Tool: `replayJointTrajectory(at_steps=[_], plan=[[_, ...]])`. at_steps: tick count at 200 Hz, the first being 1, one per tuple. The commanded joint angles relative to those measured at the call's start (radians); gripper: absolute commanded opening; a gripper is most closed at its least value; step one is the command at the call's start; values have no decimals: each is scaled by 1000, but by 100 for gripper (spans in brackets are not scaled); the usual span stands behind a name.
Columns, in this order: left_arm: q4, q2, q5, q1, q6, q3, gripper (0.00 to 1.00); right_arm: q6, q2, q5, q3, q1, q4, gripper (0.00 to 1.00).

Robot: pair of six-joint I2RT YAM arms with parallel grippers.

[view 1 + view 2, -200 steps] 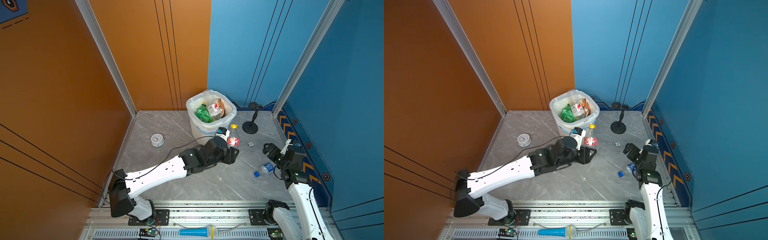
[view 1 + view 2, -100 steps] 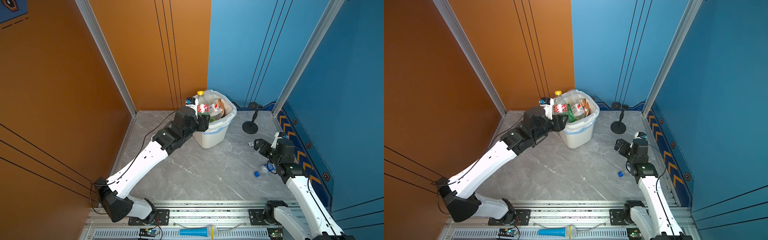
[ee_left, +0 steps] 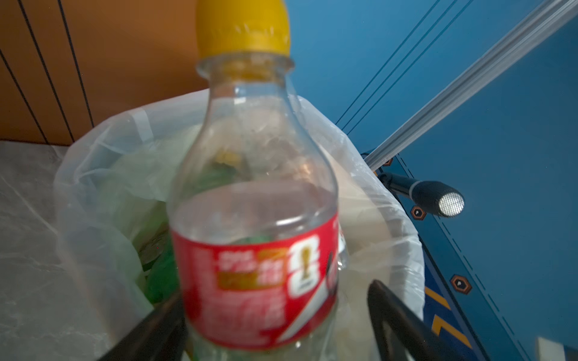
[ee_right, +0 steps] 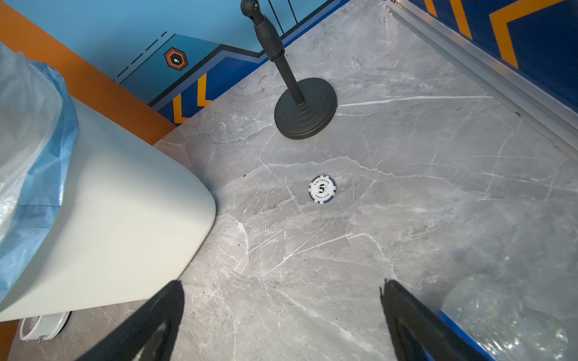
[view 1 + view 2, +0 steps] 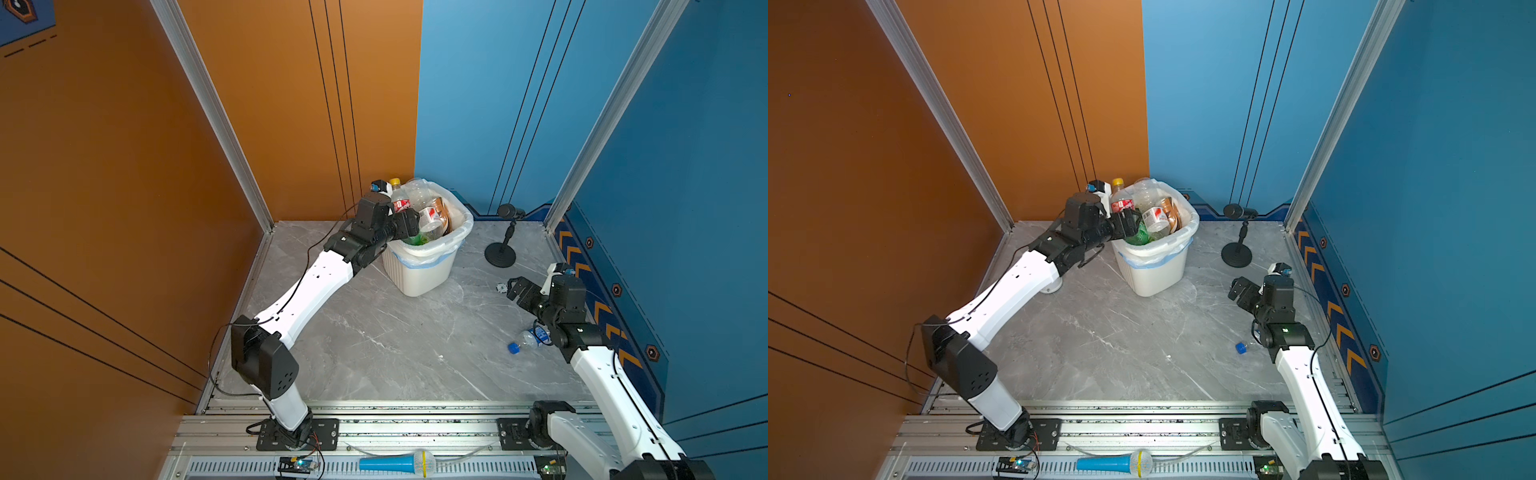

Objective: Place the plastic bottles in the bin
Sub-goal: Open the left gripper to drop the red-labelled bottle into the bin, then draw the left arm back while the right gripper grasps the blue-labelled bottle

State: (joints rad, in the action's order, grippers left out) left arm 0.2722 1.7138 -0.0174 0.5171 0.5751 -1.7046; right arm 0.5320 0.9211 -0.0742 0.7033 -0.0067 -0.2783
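A robot lab cell: orange and blue panel walls (image 5: 124,166), aluminium posts (image 5: 217,120), marble-look floor (image 5: 395,340), two arms (image 5: 307,291) bolted to a rail (image 5: 415,424)

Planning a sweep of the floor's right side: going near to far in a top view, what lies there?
Clear plastic bottle with blue cap → small round white poker chip → black round-based microphone stand.

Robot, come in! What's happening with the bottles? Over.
Left gripper open around yellow-capped bottle, upright over the bin. Right gripper open, empty. Blue-capped bottle lying on table. Bin piled high.
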Motion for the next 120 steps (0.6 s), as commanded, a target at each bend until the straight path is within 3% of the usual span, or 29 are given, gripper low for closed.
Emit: replayJointTrajectory(at_steps=[1, 68, 98, 120], plan=[[2, 10, 74, -28, 67, -41, 98, -24, -9, 26, 42, -7, -34, 100], [-72, -198, 13, -13, -27, 59, 98, 6, -12, 17, 63, -33, -105, 100], [-153, -357, -53, -10, -98, 248, 98, 29, -7, 15, 69, -42, -151, 100], [-208, -490, -134, -9, -142, 487, 98, 65, -15, 5, 72, -57, -224, 100]])
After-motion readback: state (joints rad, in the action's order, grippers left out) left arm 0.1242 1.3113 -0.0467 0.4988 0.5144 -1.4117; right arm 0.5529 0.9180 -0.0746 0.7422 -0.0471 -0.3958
